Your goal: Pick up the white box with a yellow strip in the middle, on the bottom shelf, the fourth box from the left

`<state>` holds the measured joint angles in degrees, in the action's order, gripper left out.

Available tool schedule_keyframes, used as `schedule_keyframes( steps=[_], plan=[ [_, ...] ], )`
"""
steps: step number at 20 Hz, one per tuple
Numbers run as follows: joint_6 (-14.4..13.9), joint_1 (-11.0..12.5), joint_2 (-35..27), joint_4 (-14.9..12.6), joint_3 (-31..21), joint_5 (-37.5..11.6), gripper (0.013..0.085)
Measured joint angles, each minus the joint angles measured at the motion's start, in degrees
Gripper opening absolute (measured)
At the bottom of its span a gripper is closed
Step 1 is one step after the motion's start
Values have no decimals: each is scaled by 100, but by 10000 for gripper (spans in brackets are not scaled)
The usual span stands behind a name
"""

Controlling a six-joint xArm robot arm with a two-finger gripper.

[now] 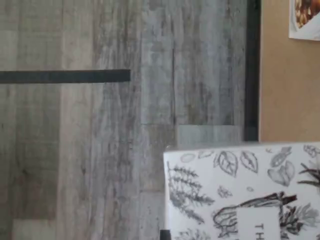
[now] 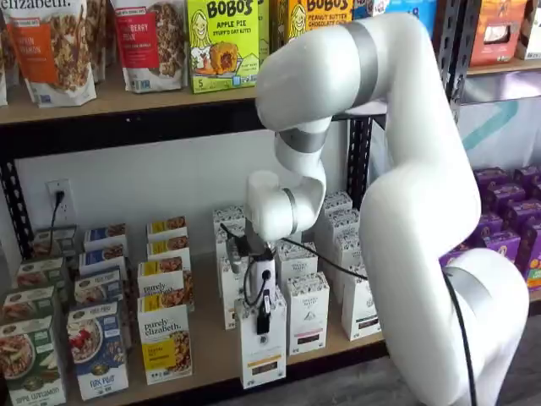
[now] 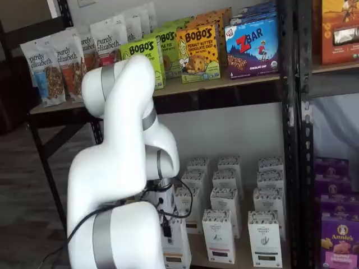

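Gripper [image 2: 264, 320] hangs at the white box's [image 2: 264, 351] top front; my fingers grip it. Box lifted off bottom shelf [image 2: 211, 351], out past its front edge.

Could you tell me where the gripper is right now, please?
In a shelf view, the gripper hangs at the front of the bottom shelf, directly over a white box.

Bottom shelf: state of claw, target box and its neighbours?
claw: down at the white box's top front, fingers side-on, gripping it
white box: upright, lifted, held out in front of the shelf's edge
neighbour box: upright, untouched
granola box: upright, untouched
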<state>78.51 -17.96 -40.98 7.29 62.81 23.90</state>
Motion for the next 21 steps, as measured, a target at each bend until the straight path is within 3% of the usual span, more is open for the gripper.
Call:
schedule_keyframes(
  steps=[5,12,21],
  plan=[
    [-36,-59,465,31,-418,20,530],
    [-293,-105,1093,-191,-914,108,530],
    [-223,-41,1747,-168,-1349,323,530]
  ],
)
